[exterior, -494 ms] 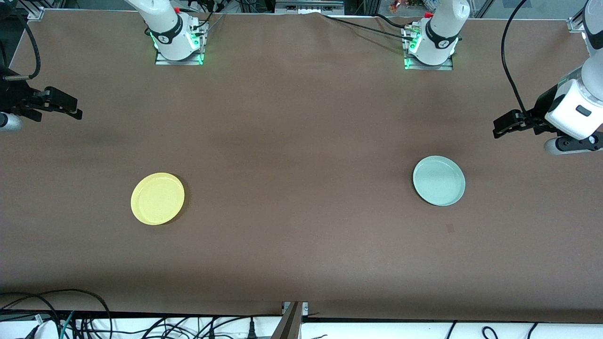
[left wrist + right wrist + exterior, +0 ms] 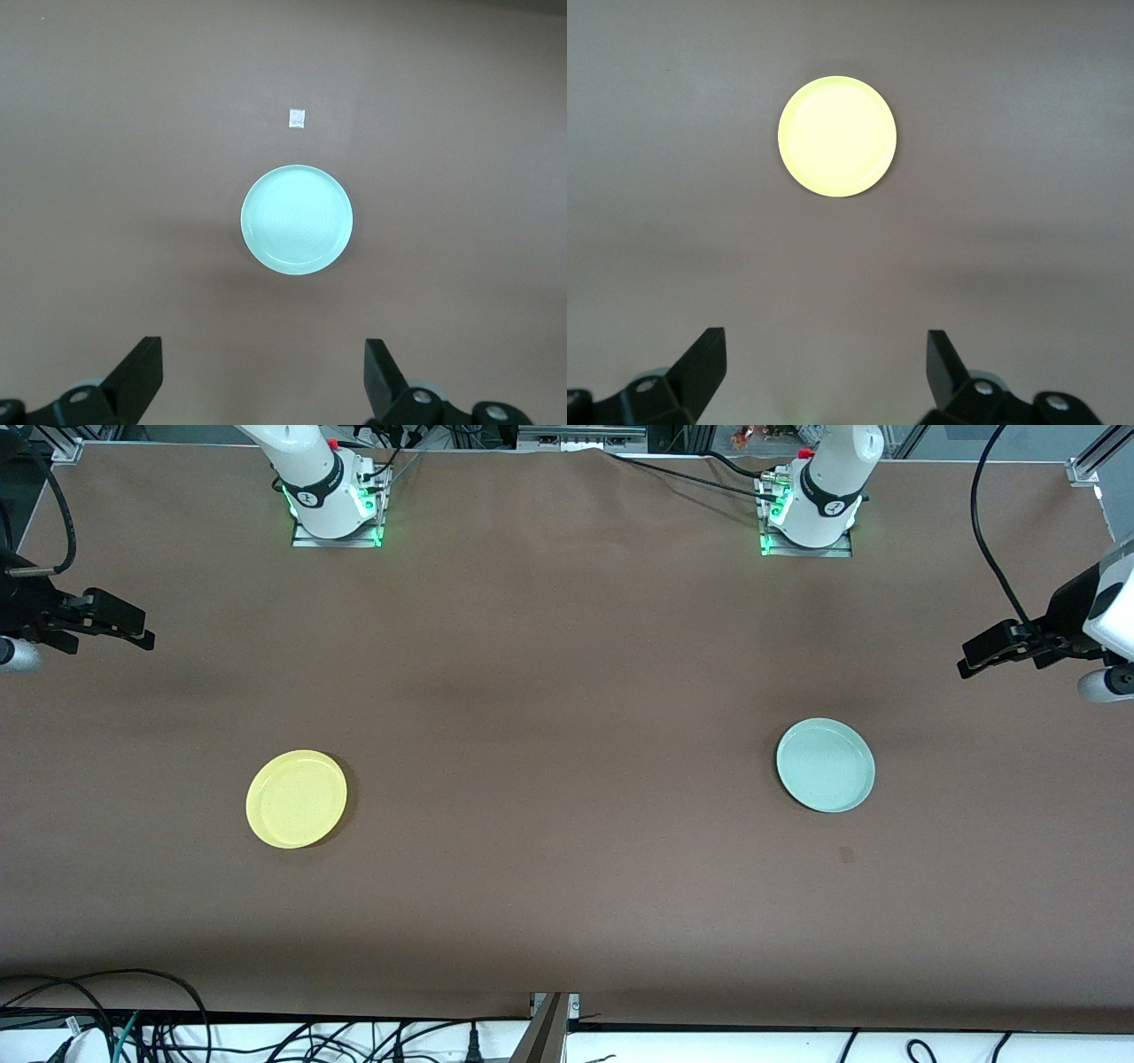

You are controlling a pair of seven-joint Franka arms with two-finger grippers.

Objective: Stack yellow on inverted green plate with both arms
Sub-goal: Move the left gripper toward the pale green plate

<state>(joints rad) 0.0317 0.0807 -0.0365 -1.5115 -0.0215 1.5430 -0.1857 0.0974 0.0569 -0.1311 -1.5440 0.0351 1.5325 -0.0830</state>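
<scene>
A brown bench is seen to carry two plates, set well apart from one another. The green plate is taken as the reference. It lies toward the left arm's end of the bench, rim upward, not inverted. The yellow plate lies toward the right arm's end, slightly nearer the front camera than the green plate, also rim upward and with nothing stacked on it. A small pale marker is noted on the bench just beside the green plate, nearer the front camera.

The left end effector is held in the air over the bench edge at the green plate's end, its fingers spread wide and nothing gripped. The right end effector is held over the bench edge at the yellow plate's end, fingers likewise spread wide and empty.
</scene>
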